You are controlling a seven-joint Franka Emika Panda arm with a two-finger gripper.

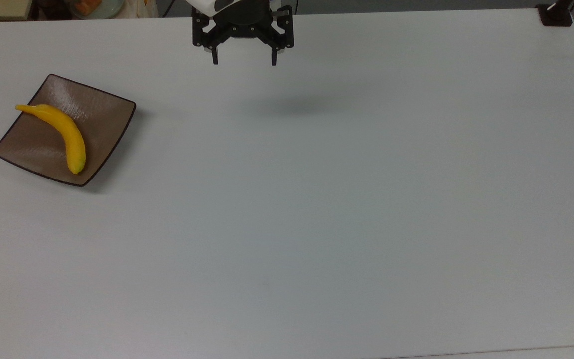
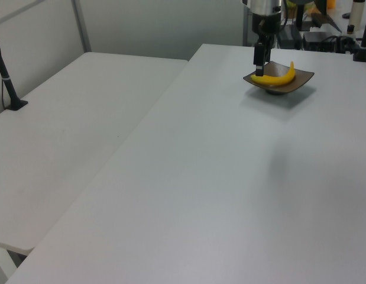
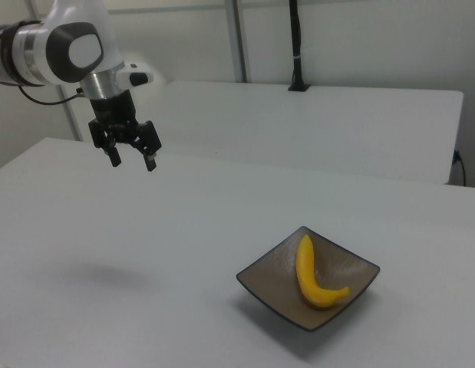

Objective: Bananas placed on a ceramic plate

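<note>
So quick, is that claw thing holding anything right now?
Gripper: open, holding nothing, up above the table. The banana lies on the plate.

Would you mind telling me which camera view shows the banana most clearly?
The top view: the banana lies fully visible on the ceramic plate. The right view shows it foreshortened; in the left view the gripper overlaps its end.

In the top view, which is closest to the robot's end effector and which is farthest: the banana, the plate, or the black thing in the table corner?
From the open end effector, in the top view:
1. The ceramic plate, toward the top view's left; its near corner comes closest.
2. The banana, lying on the plate's far half.
3. The black mount, at the top view's upper right table corner.
</note>
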